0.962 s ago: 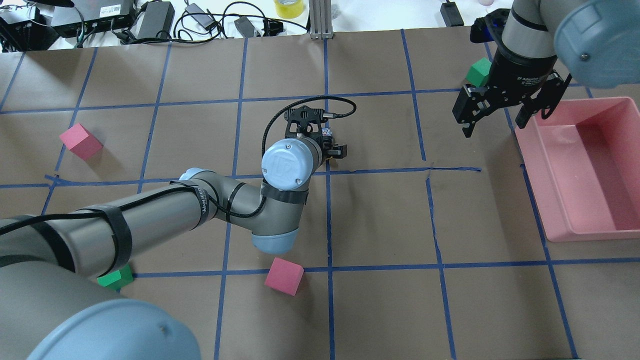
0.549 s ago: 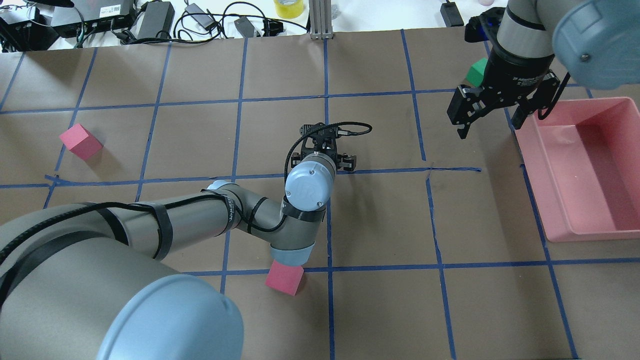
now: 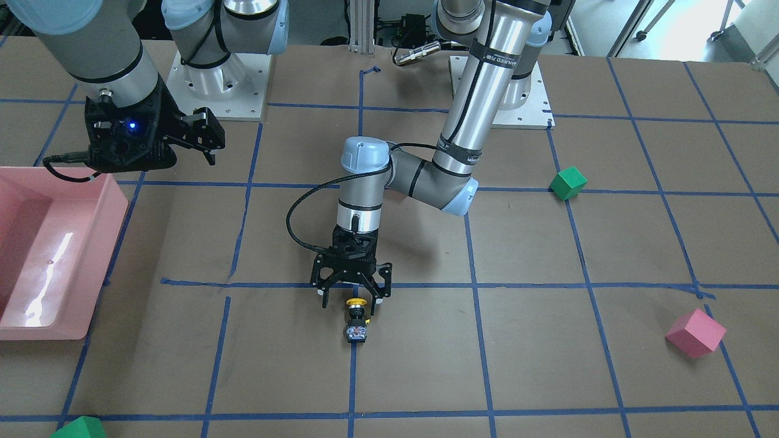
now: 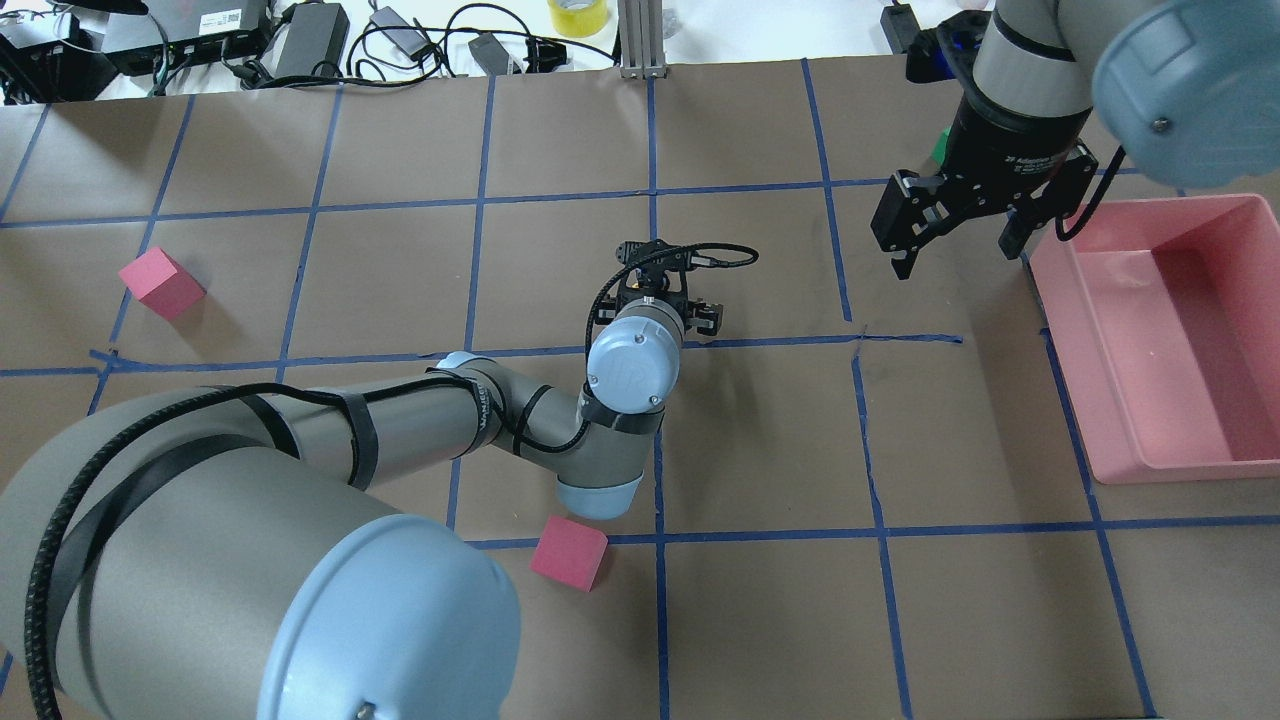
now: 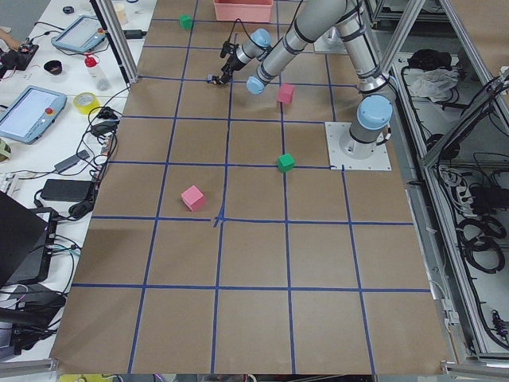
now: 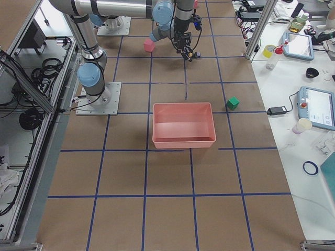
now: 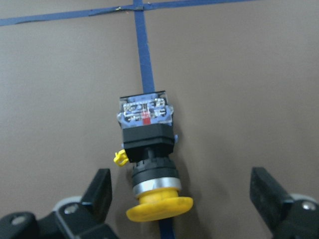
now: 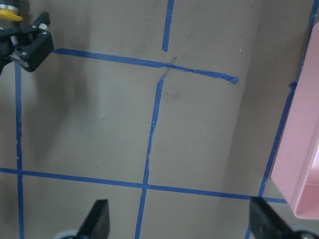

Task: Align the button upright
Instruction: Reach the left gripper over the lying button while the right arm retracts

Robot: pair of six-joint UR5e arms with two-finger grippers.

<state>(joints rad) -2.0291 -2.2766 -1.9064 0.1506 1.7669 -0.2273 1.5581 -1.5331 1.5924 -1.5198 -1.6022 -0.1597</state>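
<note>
Sideways on a blue tape line (image 7: 144, 59) lies the push-button switch (image 7: 148, 149): a round, glossy yellow cap, a black cylindrical body and a boxy whitish terminal base. The cap points at the left gripper (image 7: 182, 194), whose black fingers (image 7: 99, 191) stand wide apart and do not touch it. Well away from that gripper, the right gripper (image 4: 953, 252) hangs spread beside a smooth pink plastic bin (image 4: 1075, 380).

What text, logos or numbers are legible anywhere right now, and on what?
"2F Adaptive": white print on the right gripper housing; the rest is too small to read.
White lettering on the left arm's black strap: too blurred to read.
Markings on the button terminal base: too blurred to read.
Barcode label on the black box at the far edge: too small to read.
</note>
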